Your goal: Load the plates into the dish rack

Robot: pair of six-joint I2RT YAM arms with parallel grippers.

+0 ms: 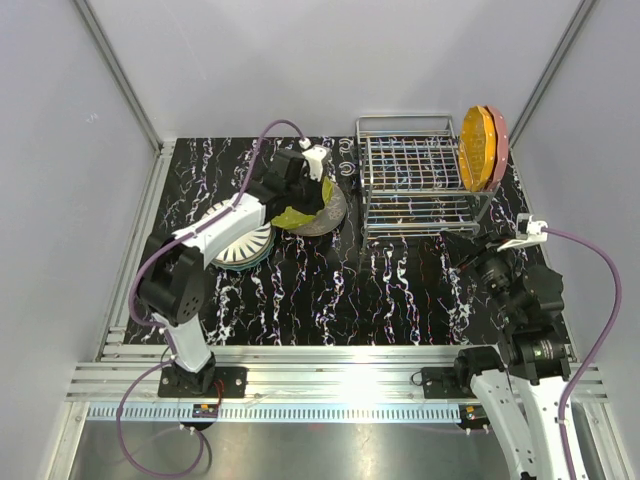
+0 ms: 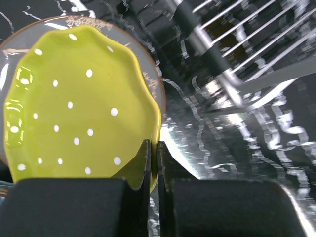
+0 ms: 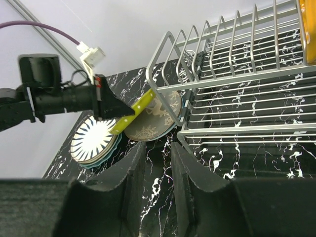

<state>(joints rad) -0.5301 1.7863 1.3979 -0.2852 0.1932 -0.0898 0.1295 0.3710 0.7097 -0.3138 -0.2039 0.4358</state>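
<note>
My left gripper [image 2: 154,148] is shut on the rim of a yellow-green dotted plate [image 2: 74,108], which it holds tilted, raised edge toward the rack, over a dark grey-brown plate [image 3: 155,118] with pale motifs. In the top view this held plate [image 1: 296,216] hangs just left of the dish rack [image 1: 415,185]. An orange plate [image 1: 478,148] and a pink plate [image 1: 497,150] stand upright at the rack's right end. A black-striped white plate [image 1: 240,242] tops a stack with teal edges at the left. My right gripper [image 3: 157,153] is open and holds nothing, high over the table in front of the rack.
The rack's left corner wires [image 2: 217,69] are close to the held plate's right edge. White walls enclose the black marbled table [image 1: 350,290]. The right arm [image 1: 525,300] sits near the table's right front, its cable looping outward.
</note>
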